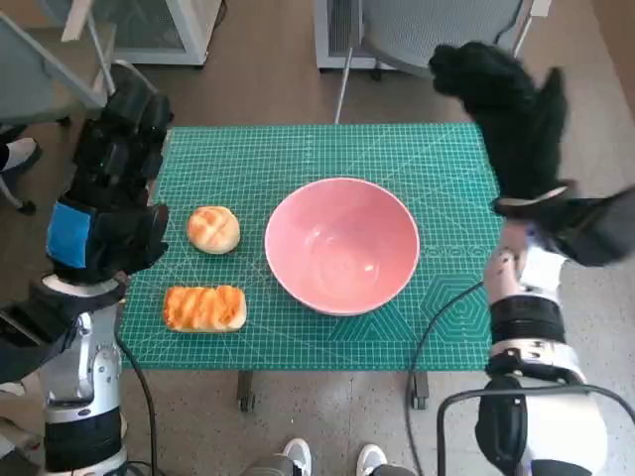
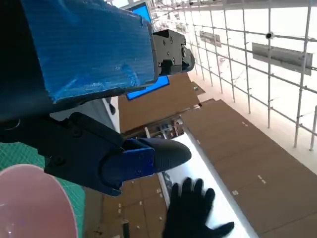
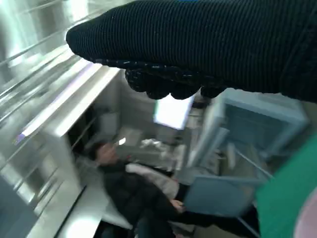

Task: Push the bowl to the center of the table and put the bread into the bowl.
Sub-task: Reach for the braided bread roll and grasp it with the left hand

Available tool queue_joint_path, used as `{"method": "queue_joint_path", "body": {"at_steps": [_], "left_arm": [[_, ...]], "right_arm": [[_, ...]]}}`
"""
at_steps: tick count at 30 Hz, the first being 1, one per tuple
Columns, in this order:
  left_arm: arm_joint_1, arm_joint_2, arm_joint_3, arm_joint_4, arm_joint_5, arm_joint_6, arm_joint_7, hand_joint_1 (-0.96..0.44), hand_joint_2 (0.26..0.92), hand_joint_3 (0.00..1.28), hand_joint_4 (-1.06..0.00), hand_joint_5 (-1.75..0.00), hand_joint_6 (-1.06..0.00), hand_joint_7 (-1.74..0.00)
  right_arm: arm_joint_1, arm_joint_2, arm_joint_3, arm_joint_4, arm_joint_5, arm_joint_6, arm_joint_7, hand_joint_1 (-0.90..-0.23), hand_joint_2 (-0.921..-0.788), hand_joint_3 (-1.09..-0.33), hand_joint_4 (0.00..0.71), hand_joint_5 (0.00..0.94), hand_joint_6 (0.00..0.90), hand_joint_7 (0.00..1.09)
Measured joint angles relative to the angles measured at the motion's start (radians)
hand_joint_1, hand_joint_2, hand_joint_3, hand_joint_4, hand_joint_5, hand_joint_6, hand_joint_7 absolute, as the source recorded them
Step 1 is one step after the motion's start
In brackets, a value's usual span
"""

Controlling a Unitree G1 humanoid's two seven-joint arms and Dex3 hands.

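The pink bowl (image 1: 341, 244) stands empty near the middle of the green cutting mat (image 1: 298, 159); a part of its rim shows as the bowl (image 2: 29, 198) in the left wrist view. Left of it lie a round bread roll (image 1: 213, 229) and a long glazed bread (image 1: 204, 307). My left hand (image 1: 117, 188) is raised over the mat's left edge, fingers apart, holding nothing. My right hand (image 1: 511, 114) in its glove is lifted above the mat's right far corner, open and empty. The right hand (image 2: 190, 210) also shows in the left wrist view.
A cable (image 1: 442, 317) runs over the mat's right near corner. A chair base (image 1: 417, 40) stands beyond the table. A person's shoes (image 1: 332, 458) show at the near edge. A seated person (image 3: 133, 183) appears in the right wrist view.
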Motion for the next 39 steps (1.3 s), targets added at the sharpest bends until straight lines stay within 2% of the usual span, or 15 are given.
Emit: {"method": "queue_joint_path", "body": {"at_steps": [3, 5, 13, 20, 22, 24, 30, 32, 39], "left_arm": [[-0.008, -0.002, -0.008, 0.000, 0.004, 0.000, 0.004, -0.68, 0.921, 0.54, -0.03, -0.01, 0.00, -0.31], [-0.013, -0.003, -0.013, 0.000, 0.006, 0.000, 0.006, -0.67, 0.921, 0.54, -0.03, -0.01, 0.00, -0.31], [-0.030, -0.003, -0.027, 0.000, 0.012, 0.000, 0.008, -0.67, 0.921, 0.53, -0.03, -0.01, 0.00, -0.31], [-0.029, 0.007, -0.030, -0.027, 0.054, 0.017, 0.024, -0.70, 0.916, 0.38, -0.03, -0.02, 0.00, -0.33], [-0.027, 0.020, -0.030, -0.047, 0.080, 0.031, 0.028, -0.71, 0.899, 0.34, -0.03, -0.02, 0.00, -0.33], [-0.019, 0.054, -0.033, -0.083, 0.131, 0.061, 0.032, -0.67, 0.826, 0.29, -0.01, -0.01, 0.00, -0.32], [0.037, 0.231, -0.053, -0.249, 0.323, 0.239, -0.007, -0.52, 0.717, 0.16, 0.00, 0.00, 0.00, -0.26], [0.055, 0.293, -0.064, -0.300, 0.374, 0.315, -0.038, -0.48, 0.700, 0.13, 0.00, 0.00, 0.00, -0.24], [0.085, 0.462, -0.148, -0.477, 0.558, 0.617, -0.150, -0.36, 0.716, 0.02, 0.00, 0.00, -0.12, -0.10]], "right_arm": [[0.010, -0.009, -0.001, -0.031, 0.029, 0.000, 0.031, -0.709, -0.921, -0.803, 0.250, 0.001, 0.319, 0.00], [0.017, -0.013, -0.001, -0.045, 0.037, 0.000, 0.038, -0.707, -0.921, -0.800, 0.250, 0.001, 0.322, 0.00], [0.052, -0.017, 0.004, -0.078, 0.041, 0.000, 0.037, -0.699, -0.921, -0.803, 0.250, 0.002, 0.327, 0.01], [0.062, -0.017, 0.011, -0.094, 0.041, 0.001, 0.019, -0.699, -0.921, -0.802, 0.254, 0.004, 0.329, 0.01], [0.063, -0.017, 0.013, -0.094, 0.041, 0.002, 0.016, -0.700, -0.921, -0.802, 0.257, 0.006, 0.330, 0.01], [0.064, -0.017, 0.014, -0.094, 0.041, 0.004, 0.014, -0.703, -0.921, -0.804, 0.259, 0.006, 0.331, 0.01], [0.068, -0.017, 0.015, -0.093, 0.042, 0.010, 0.013, -0.707, -0.921, -0.807, 0.259, 0.005, 0.331, 0.01], [0.068, -0.017, 0.014, -0.091, 0.043, 0.013, 0.013, -0.707, -0.921, -0.808, 0.259, 0.004, 0.330, 0.01], [0.068, -0.014, 0.015, -0.089, 0.057, 0.015, 0.016, -0.712, -0.921, -0.806, 0.256, 0.002, 0.327, 0.01]]}}
